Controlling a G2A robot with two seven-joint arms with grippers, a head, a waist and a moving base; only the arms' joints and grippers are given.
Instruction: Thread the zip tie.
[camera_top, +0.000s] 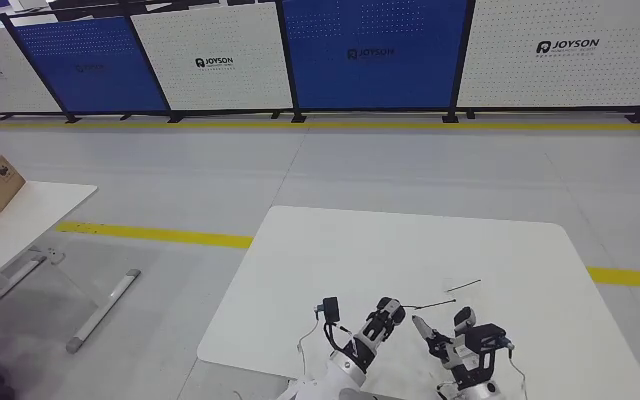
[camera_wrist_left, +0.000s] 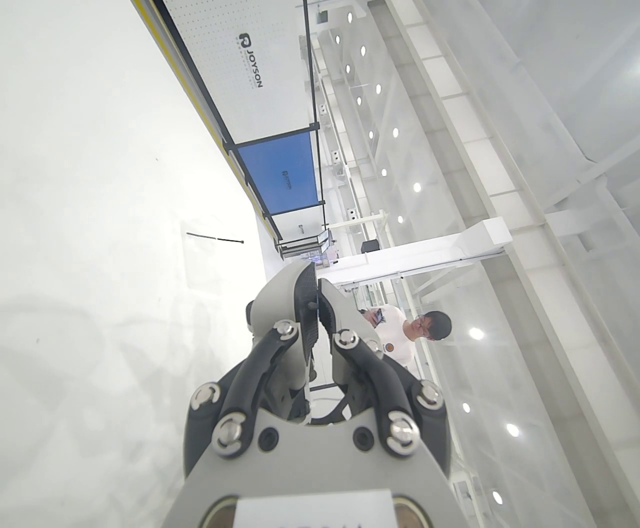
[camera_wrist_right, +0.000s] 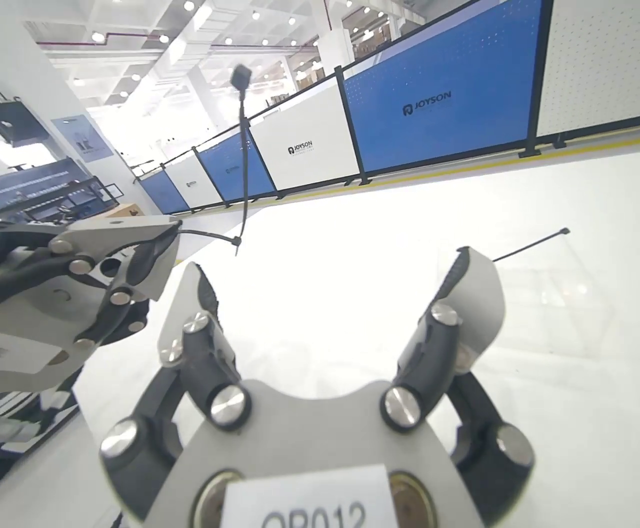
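- The white surface (camera_top: 400, 250) has both arms at its near edge. A spare zip tie (camera_top: 463, 286) lies flat on it just beyond them.
- The blue and white fence panels (camera_top: 375, 50) behind each bear a logo and one printed word, which I leave unread.
- The left claw (camera_wrist_right: 172, 232) is clamped on one end of the held zip tie (camera_wrist_right: 243, 165). The strap runs out sideways to its own small head, where a second tie's tail is inserted; that second tie rises to a square head, all clear of the surface.
- The right claw (camera_wrist_right: 335, 280) is spread wide and empty, near that tie.
- Step in hand, as I judge it: the second tie's tip is through the held tie's head but not yet pulled through. Next, the right claw would need to grip the tip just past the held tie's head and pull it through, which calls for fine alignment.
- A white label (camera_wrist_right: 305, 495) sits on each wrist, its characters cut off.
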